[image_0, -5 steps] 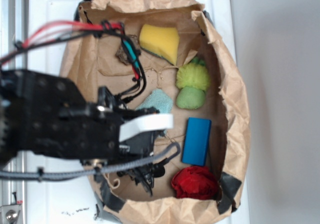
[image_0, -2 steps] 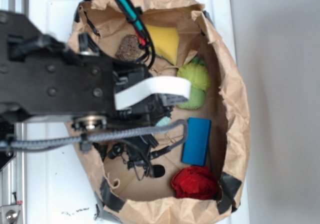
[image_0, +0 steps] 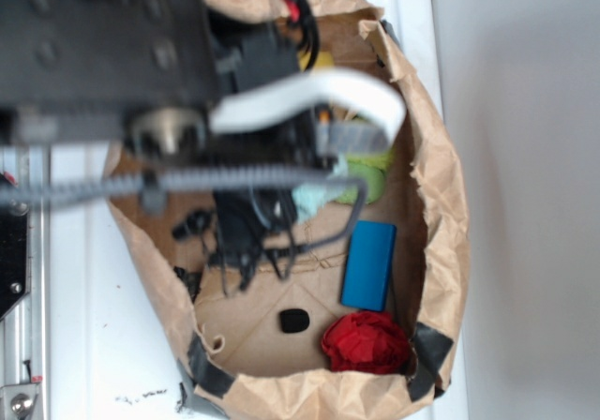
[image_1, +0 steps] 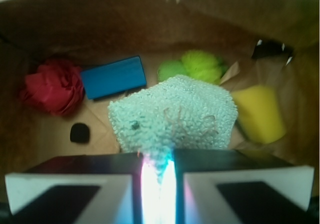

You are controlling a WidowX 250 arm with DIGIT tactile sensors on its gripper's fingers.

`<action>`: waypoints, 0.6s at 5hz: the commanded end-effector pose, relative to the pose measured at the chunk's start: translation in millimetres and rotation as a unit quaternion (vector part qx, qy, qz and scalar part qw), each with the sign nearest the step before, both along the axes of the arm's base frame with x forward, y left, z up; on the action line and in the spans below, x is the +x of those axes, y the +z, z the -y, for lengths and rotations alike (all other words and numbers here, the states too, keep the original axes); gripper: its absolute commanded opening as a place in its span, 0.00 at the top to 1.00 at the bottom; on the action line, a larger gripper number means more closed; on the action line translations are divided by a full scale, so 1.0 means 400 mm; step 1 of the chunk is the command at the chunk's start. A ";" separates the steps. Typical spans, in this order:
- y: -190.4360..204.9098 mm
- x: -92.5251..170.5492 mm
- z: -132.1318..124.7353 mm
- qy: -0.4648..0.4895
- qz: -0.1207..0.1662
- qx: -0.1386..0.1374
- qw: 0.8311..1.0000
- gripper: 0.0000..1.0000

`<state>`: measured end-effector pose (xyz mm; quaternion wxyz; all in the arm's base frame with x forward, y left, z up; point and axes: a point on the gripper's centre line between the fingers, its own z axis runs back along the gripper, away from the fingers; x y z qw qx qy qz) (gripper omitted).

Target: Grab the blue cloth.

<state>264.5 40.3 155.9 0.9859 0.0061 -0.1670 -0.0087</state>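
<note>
Wrist view, left to right: the red ball (image_1: 52, 86) is sitting at the far left of the paper bag (image_1: 100, 19), a small black piece (image_1: 80, 133) is lying on the bag floor in front of it, and the blue block (image_1: 114, 77) is lying just right of the ball. The blue cloth (image_1: 175, 116) is filling the middle, draping out from the gripper (image_1: 158, 176). The claw is looking pinched nearly closed on one narrow edge of the cloth, with only a glowing sliver between the white fingers (image_1: 75, 190). Behind the cloth, the green puffs (image_1: 197, 66) and, right of it, the yellow sponge (image_1: 260, 111) are resting near the bag wall.

Exterior view: the arm (image_0: 112, 54) is blocking most of the bag, and you are seeing only a corner of the cloth peeking out at centre; I cannot tell whether it is hanging free of the bag floor.

Risks, as judgement:
- You are holding a thin fold only. Soft terry is likely to creep out of the pinch if you are moving fast.
- The hanging part is likely to drag over the green puffs or sponge and snag.
- The crumpled bag rim on the right is standing close; a sideways move is likely to catch it.
</note>
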 end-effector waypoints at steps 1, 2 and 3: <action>0.142 0.019 -0.033 -0.042 0.045 0.057 0.997 1.00; 0.146 0.003 -0.011 -0.045 0.042 0.044 0.997 1.00; 0.132 -0.015 0.012 -0.052 0.035 0.042 0.997 1.00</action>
